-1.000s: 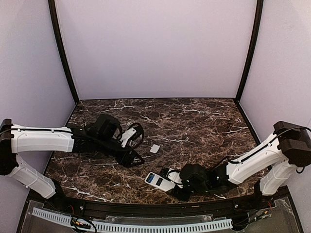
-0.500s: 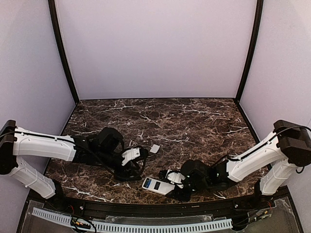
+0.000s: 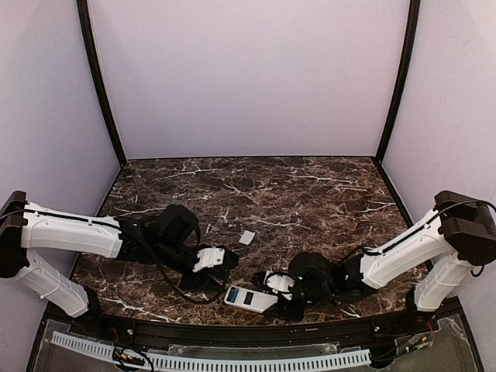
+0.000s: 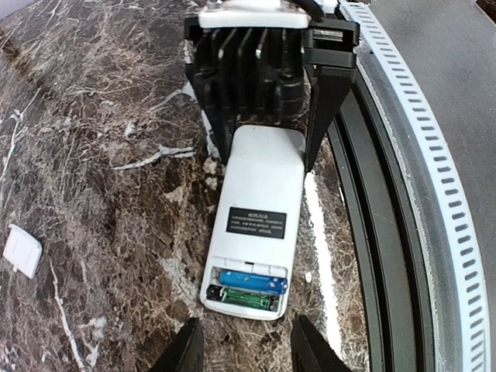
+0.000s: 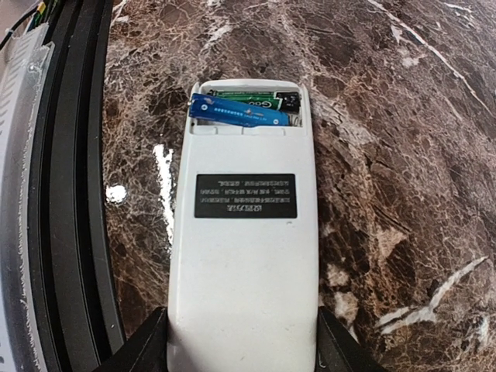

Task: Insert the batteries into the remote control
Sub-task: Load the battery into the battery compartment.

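Observation:
The remote control (image 3: 248, 298) lies back up on the marble near the front edge, its battery bay uncovered at the left end. My right gripper (image 3: 280, 293) is shut on the remote's (image 5: 244, 256) other end, one finger (image 5: 143, 341) on each long side. A blue battery (image 5: 240, 114) lies slightly askew in the bay, and something green-labelled (image 5: 254, 99) sits in the slot beside it. My left gripper (image 4: 244, 353) hovers just off the bay end, open, its fingertips (image 4: 188, 350) apart with nothing between them. The battery (image 4: 249, 280) also shows in the left wrist view.
A small loose white cover (image 3: 247, 237) lies on the marble beyond the remote, seen too as the cover (image 4: 22, 250) at the left. The black rail and white toothed strip (image 4: 434, 155) run along the table's front edge close beside the remote.
My left arm has swung from the middle left toward the remote's open end, and its jaws have narrowed. The right gripper has shifted the remote a little left and nearer the front.

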### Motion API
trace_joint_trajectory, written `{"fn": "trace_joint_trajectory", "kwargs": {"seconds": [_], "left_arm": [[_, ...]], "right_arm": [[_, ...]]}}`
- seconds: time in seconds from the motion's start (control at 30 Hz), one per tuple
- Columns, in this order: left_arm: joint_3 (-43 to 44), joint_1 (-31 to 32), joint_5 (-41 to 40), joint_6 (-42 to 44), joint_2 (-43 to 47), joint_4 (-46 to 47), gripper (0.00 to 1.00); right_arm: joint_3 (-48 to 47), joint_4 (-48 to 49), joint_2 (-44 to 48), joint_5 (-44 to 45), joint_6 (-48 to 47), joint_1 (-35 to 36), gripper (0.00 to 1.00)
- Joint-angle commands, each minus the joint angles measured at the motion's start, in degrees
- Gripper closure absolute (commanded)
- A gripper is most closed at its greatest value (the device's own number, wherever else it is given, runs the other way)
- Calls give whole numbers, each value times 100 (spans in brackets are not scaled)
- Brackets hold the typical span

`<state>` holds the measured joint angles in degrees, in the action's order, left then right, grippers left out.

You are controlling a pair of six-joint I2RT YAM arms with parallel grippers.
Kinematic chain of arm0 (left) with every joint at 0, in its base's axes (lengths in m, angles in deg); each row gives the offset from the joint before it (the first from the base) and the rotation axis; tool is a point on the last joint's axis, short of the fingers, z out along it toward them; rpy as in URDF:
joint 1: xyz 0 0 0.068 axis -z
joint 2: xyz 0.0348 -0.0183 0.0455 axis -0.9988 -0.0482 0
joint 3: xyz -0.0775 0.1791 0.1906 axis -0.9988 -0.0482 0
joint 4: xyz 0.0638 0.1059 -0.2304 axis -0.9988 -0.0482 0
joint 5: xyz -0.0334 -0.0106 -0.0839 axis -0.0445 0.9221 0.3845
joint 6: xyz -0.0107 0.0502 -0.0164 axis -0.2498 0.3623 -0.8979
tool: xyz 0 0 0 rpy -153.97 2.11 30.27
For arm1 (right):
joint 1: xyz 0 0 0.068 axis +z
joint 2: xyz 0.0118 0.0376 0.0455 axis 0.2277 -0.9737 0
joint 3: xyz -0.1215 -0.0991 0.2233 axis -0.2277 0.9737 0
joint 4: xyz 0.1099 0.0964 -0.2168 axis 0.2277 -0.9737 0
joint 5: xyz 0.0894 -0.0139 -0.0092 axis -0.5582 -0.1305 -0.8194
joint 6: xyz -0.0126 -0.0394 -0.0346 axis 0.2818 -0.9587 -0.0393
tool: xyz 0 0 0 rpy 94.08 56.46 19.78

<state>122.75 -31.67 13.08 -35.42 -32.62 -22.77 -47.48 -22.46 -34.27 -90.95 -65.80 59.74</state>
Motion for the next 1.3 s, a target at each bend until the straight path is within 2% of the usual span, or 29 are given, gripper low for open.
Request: {"fn": "trace_joint_trajectory", "kwargs": {"seconds": [0.0, 0.27, 1.27], "left_arm": [[195, 107, 252, 482, -329, -166, 61], [376, 115, 229, 897, -646, -94, 63], [745, 116, -109, 975, -1562, 281, 79]], "right_arm": [[65, -104, -145, -30, -139, -229, 100], [-66, -281, -196, -359, -666, -736, 100], [-83, -292, -221, -434, -610, -769, 100]]}}
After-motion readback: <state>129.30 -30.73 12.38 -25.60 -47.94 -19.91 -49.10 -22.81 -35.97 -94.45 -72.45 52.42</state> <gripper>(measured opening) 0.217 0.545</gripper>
